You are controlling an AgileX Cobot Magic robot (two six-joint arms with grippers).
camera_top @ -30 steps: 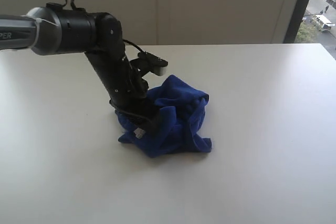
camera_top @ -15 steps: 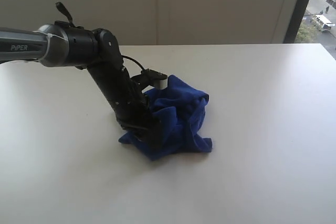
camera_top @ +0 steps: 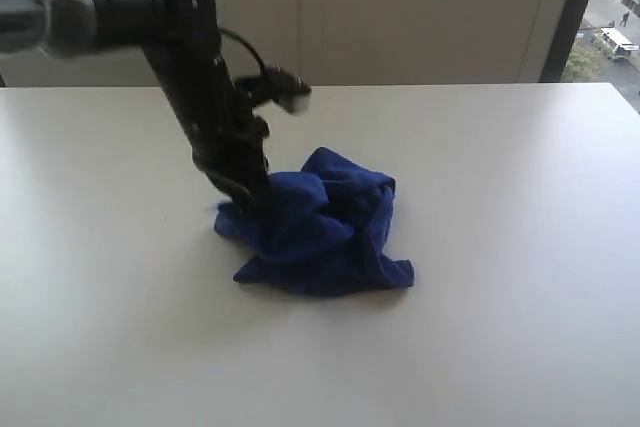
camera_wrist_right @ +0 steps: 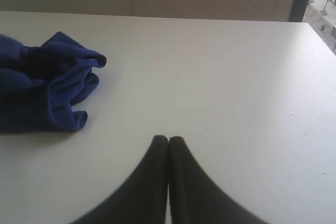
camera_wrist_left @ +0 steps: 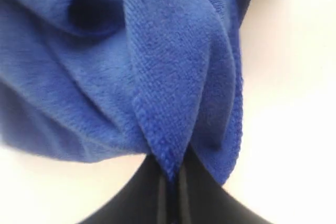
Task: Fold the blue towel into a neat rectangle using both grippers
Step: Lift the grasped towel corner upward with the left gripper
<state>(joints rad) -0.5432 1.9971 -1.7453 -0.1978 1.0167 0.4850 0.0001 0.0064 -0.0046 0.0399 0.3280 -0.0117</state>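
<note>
The folding is hardly under way, judging by how things are lying: the towel (camera_top: pixel 318 225) is sitting as a crumpled heap near the middle of the table (camera_top: pixel 510 247), with no flat panel, straight edge or squared corner showing anywhere, so spreading it out, lining up its edges and making every fold all seem to be waiting. The left gripper (camera_top: pixel 246 199) is reaching down into the heap's left side, and the left wrist view is showing its jaws pressed together on a doubled ridge of cloth, the hemmed edge running straight down into the pinch. The right gripper (camera_wrist_right: pixel 168 146) is hanging over bare tabletop well apart from the towel, its two tips meeting with nothing between them, so it is not taking any part yet. The cloth is looking soft and plush, a deep royal blue with a fine looped pile and a thicker stitched border, and it is bunching into rounded, overlapping lobes with dark hollows between them; one loose flap is trailing out flat at the heap's near right. No tag is showing. The table is reading as smooth, matte and off-white, giving the cloth little to catch on, and the gripper tips are looking like narrow, black, tapering blades.
</note>
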